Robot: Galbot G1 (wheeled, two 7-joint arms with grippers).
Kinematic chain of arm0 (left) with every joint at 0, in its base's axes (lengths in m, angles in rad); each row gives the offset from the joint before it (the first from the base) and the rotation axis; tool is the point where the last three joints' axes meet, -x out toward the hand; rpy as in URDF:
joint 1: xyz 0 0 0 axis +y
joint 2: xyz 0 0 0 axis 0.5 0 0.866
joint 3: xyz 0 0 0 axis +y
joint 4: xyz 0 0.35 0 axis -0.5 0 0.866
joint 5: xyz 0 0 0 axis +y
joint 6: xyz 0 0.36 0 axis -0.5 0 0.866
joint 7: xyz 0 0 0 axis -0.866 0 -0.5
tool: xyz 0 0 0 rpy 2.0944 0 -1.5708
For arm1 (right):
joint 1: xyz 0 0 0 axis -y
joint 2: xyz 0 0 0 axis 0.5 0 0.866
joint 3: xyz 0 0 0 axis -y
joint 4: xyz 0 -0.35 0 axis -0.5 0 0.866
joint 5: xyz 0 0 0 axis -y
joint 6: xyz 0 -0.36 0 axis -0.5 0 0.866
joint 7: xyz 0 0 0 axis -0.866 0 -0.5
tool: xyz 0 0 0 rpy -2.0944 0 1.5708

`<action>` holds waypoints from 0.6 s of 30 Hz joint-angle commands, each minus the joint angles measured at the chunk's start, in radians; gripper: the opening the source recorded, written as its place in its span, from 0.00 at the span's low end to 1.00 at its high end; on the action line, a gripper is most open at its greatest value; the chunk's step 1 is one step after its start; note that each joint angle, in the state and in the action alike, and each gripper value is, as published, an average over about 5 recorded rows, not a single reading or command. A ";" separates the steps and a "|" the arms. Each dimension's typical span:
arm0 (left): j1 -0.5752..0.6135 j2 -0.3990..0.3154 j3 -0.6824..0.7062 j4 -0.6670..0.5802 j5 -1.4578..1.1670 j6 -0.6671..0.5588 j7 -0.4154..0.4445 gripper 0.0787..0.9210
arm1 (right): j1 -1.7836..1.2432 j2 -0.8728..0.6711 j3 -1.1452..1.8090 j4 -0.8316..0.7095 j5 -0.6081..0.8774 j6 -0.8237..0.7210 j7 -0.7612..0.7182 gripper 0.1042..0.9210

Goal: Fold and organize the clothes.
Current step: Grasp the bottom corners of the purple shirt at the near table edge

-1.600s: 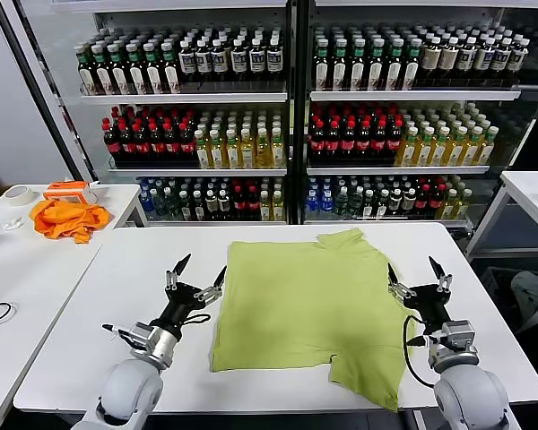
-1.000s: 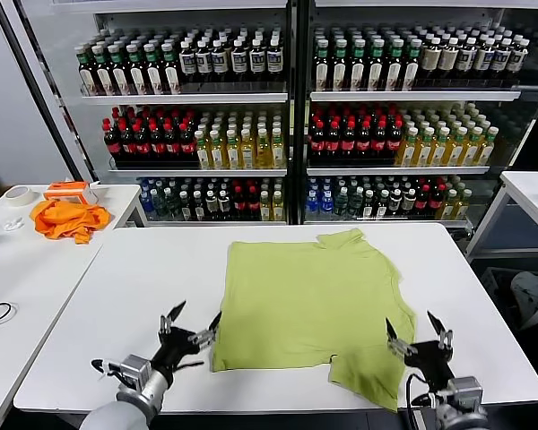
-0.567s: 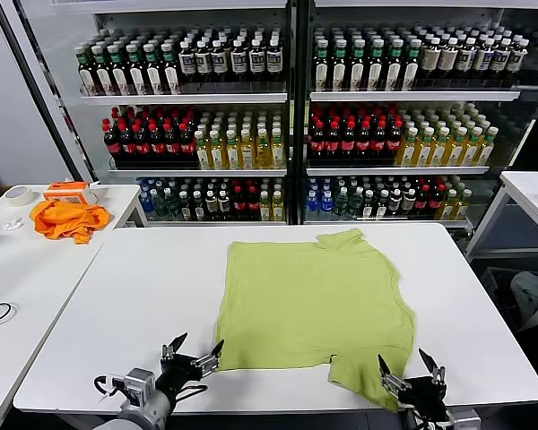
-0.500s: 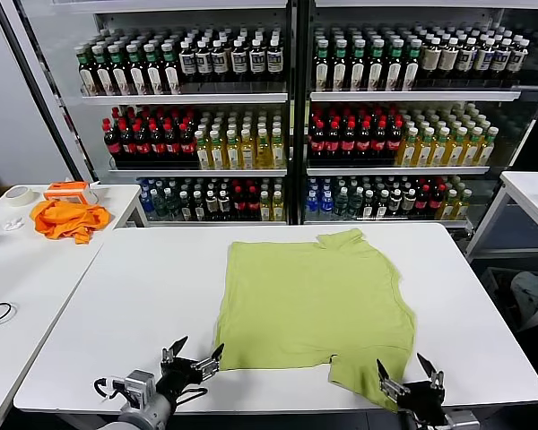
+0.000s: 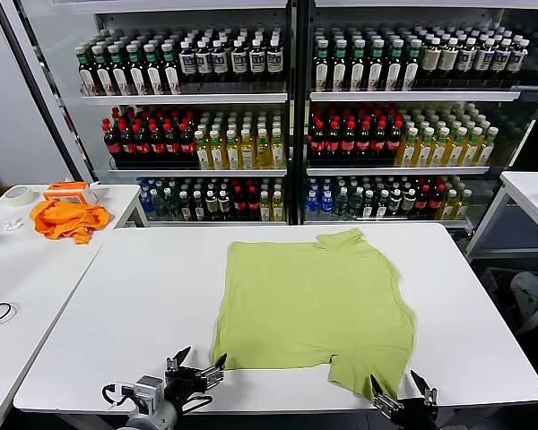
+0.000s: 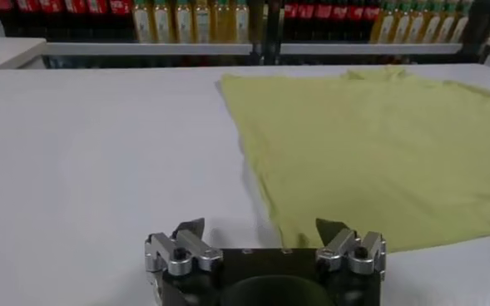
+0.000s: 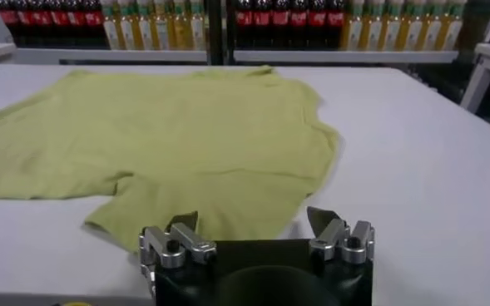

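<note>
Retreating to the worktop [image 5: 117, 296] edge nearest the robot, left pincer [image 5: 195, 369] and right pincer [image 5: 403, 387] stay spread, leaving the T-shirt [image 5: 314, 300] spread flat, unheld.

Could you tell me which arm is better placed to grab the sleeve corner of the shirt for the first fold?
Probably the right. The right tool, open, sits beside the T-shirt corner lying close to the table's near edge. The left tool, also open, is near the opposite hem corner.
</note>
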 commanded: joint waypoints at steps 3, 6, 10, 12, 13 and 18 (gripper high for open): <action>0.003 -0.002 0.028 0.021 0.086 0.006 -0.014 0.88 | -0.005 0.003 -0.010 -0.004 0.020 -0.004 0.010 0.86; 0.006 -0.002 0.032 0.024 0.087 0.003 -0.007 0.88 | -0.002 0.004 -0.014 -0.006 0.041 -0.014 0.019 0.78; 0.009 -0.004 0.045 0.029 0.088 0.000 0.001 0.79 | 0.003 0.004 -0.018 -0.005 0.063 -0.022 0.027 0.64; 0.008 -0.008 0.052 0.031 0.090 -0.001 0.003 0.72 | 0.009 0.005 -0.020 -0.006 0.070 -0.023 0.028 0.57; 0.007 -0.010 0.055 0.031 0.091 -0.002 0.005 0.68 | 0.012 0.005 -0.021 -0.008 0.073 -0.024 0.028 0.54; 0.006 -0.020 0.065 0.031 0.099 -0.005 0.008 0.51 | 0.024 0.004 -0.026 -0.016 0.083 -0.024 0.027 0.36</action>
